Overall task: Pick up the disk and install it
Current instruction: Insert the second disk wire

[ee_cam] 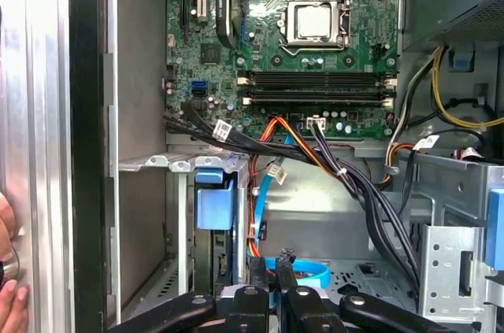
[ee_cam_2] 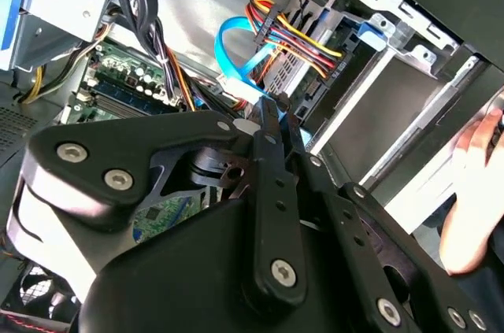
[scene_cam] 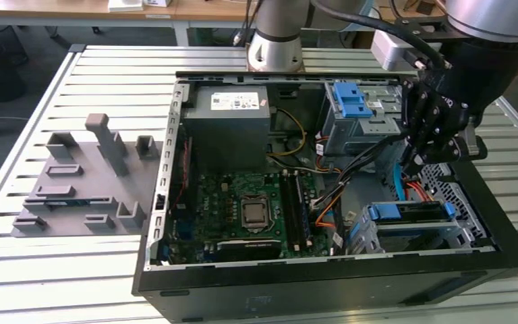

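The disk (scene_cam: 409, 213), edged by its blue plastic frame, sits inside the metal drive cage (scene_cam: 461, 229) at the near right corner of the open computer case. Its blue tab (ee_cam: 214, 207) shows in the first wrist view and again (ee_cam_2: 374, 30) in the second wrist view. My gripper (scene_cam: 411, 163) hangs just behind that cage, inside the case, over a blue flat cable (ee_cam: 311, 271). Both black fingers (ee_cam: 257, 270) are nearly together, most likely closed on something thin such as a cable, and the gripper (ee_cam_2: 272, 109) is apart from the disk.
A motherboard (scene_cam: 250, 202) and grey power-supply box (scene_cam: 230, 121) fill the case's left part. Another blue bracket (scene_cam: 350, 101) sits in the upper bay. Cable bundles (ee_cam: 346, 175) run beside the gripper. A grey fixture (scene_cam: 83, 182) lies on the slatted table. A person's hand (ee_cam_2: 472, 183) rests outside the case wall.
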Controlling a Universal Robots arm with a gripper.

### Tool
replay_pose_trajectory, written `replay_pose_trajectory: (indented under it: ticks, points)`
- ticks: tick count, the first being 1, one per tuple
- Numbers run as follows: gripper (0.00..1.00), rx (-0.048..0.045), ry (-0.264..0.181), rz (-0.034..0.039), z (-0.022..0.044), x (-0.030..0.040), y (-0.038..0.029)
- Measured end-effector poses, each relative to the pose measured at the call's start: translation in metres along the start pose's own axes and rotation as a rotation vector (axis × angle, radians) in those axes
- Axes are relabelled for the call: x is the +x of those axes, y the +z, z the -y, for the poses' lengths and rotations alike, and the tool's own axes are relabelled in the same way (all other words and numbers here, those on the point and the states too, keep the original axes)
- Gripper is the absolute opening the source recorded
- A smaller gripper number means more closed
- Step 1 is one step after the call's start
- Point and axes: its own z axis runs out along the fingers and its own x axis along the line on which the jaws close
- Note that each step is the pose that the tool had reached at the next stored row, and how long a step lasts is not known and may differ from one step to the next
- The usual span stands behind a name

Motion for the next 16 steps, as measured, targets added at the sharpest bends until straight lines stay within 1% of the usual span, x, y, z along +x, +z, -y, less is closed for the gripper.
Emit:
replay_pose_trajectory:
  ticks: [7, 16]
  points:
    - [0.16, 0.0000, 0.000, 0.0001, -0.0001, 0.0002, 0.0028]
    - [0.16, 0.0000, 0.000, 0.0001, -0.0003, 0.0024, 0.0065]
